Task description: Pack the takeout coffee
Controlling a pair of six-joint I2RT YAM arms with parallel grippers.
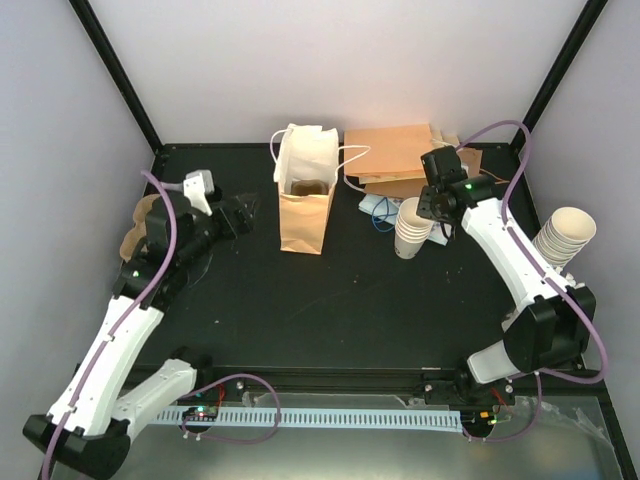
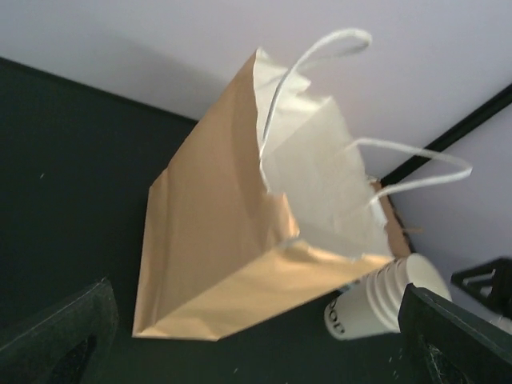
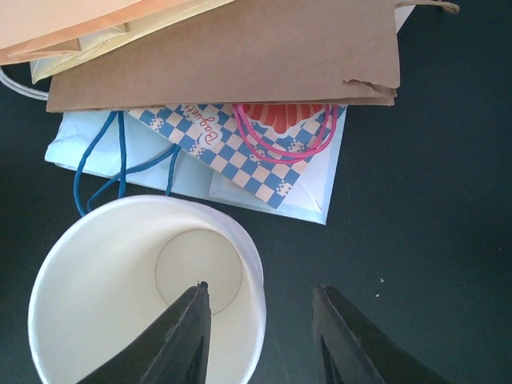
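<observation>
On the black table (image 1: 350, 320), everything is placed from the upright brown bag (image 1: 305, 215) that stands near the middle toward the back. The left arm (image 1: 120, 340) reaches up from the near left of the bag, and the right arm (image 1: 510, 260) bends in from its right. A pile of flat bags (image 1: 395, 155) lies just right of the bag against the back edge; the wrist view shows plain brown ones over a blue-checked one (image 3: 232, 156) and a pale blue one (image 3: 316, 188). One cup stack (image 1: 410, 232) stands right of the bag, just in front of that pile, and a second stack (image 1: 562, 238) sits far to the bag's right, beyond the right arm. Brown trays (image 1: 135, 235) lie well to the bag's left. The left gripper (image 1: 245, 212) hangs just left of the bag and faces it, its jaws spread wide with nothing between them. The right gripper (image 3: 260, 288) is over the nearer stack with its jaws partly apart, one finger (image 3: 188, 336) inside the top cup and the other (image 3: 352, 340) outside; the cup wall runs between them with a gap on each side. The bag's white handles (image 2: 320, 56) stand up from its open mouth. I cannot pick out the coffee; a dark brown shape (image 1: 308, 187) lies inside the bag, too small to identify.
</observation>
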